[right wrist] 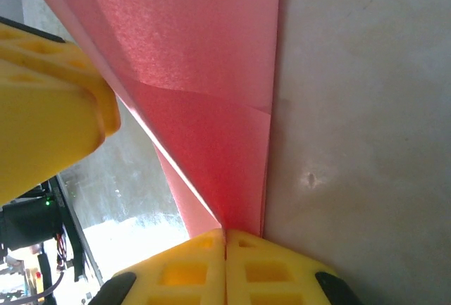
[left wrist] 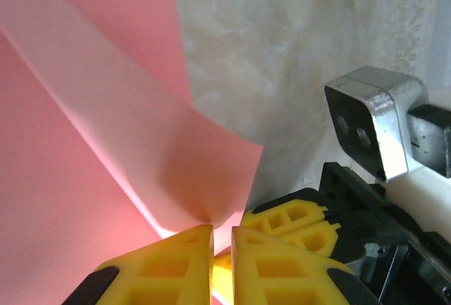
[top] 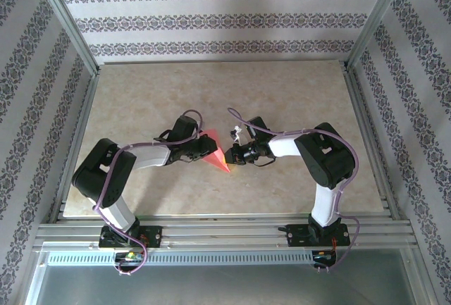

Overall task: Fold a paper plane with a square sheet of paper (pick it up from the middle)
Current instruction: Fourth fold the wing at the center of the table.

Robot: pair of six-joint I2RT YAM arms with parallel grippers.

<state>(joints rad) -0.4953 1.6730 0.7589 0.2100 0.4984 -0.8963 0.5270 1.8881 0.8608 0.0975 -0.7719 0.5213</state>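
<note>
The right gripper (right wrist: 225, 234) is closed tight on the narrow end of a salmon-pink folded paper plane (right wrist: 211, 65), whose creased layers fan out from its tips. They lie over the beige marbled desk (right wrist: 366, 108). The left gripper (left wrist: 222, 231) is beside a raised flap of the same paper, its jaws almost touching. Seen from above, both grippers meet near the middle of the desk, the left one on the paper's left and the right one on its right. The paper's point aims toward the near edge.
</note>
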